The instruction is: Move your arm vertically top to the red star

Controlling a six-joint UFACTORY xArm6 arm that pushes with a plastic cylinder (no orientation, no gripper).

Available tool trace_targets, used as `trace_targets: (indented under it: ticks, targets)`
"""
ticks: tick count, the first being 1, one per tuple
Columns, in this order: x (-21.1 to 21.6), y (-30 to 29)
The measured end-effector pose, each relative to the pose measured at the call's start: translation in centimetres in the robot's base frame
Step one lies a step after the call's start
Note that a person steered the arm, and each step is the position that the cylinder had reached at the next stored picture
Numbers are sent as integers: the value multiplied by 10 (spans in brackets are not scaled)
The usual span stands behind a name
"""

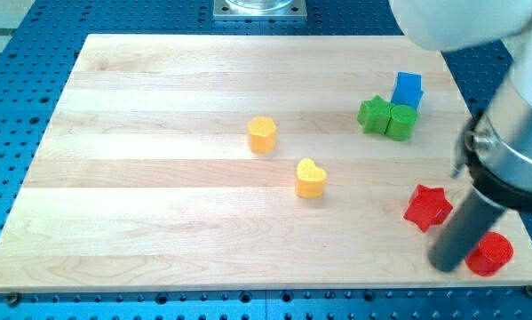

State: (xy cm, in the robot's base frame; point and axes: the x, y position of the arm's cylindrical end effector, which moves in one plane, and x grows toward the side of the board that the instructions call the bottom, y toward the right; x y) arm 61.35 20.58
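The red star [426,207] lies on the wooden board [159,178] at the lower right. My tip [445,264] is at the end of the dark rod, just below and to the right of the red star, close to it but apart. A red cylinder [491,253] sits right beside the tip on its right, partly hidden by the rod. The arm's white and grey body fills the view's right edge above it.
A yellow hexagon block [262,134] and a yellow heart [310,178] lie near the board's middle. A green star [374,115], a green cylinder [401,122] and a blue block [408,89] cluster at the upper right. The board's bottom edge runs just below the tip.
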Motion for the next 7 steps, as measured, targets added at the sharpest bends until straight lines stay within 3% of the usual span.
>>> trace_targets:
  ticks: [2, 4, 7]
  targets:
    - [5, 23]
    - [-10, -95]
    - [-39, -109]
